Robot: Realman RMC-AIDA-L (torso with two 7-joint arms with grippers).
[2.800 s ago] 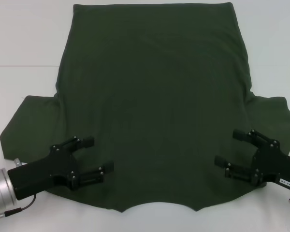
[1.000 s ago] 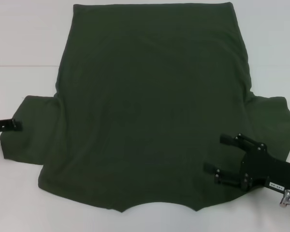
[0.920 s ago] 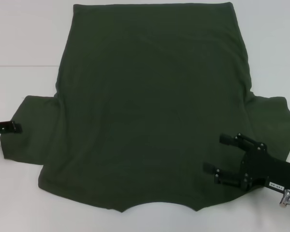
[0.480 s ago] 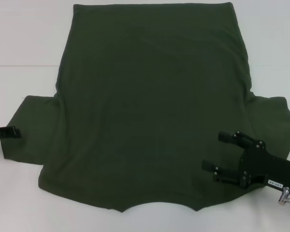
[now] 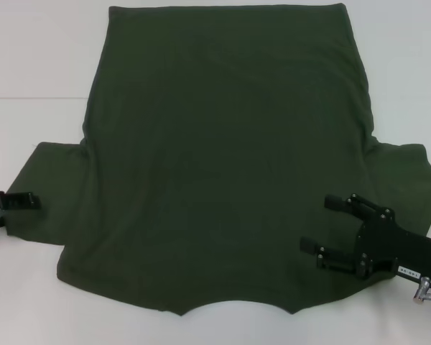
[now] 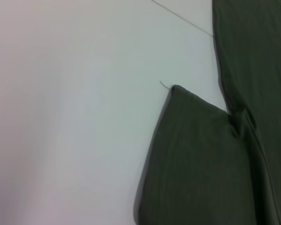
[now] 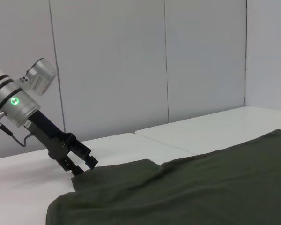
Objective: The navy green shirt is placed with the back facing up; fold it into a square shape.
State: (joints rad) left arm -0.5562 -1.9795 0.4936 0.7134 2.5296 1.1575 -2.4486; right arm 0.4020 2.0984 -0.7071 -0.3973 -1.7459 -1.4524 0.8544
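While right claw hovers spread over shirt, left claw reaches sleeve edge, opening unclear.

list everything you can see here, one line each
shirt: 1, dark olive green, spread flat on the table, collar edge nearest the robot, a sleeve out to each side
table: 1, white, under the shirt, with a thin seam line across it
wall: pale grey panels, behind the table in the right wrist view
left gripper: 1, black, at the outer edge of the left sleeve, low by the table
right gripper: 1, black, open, over the shirt near the right sleeve
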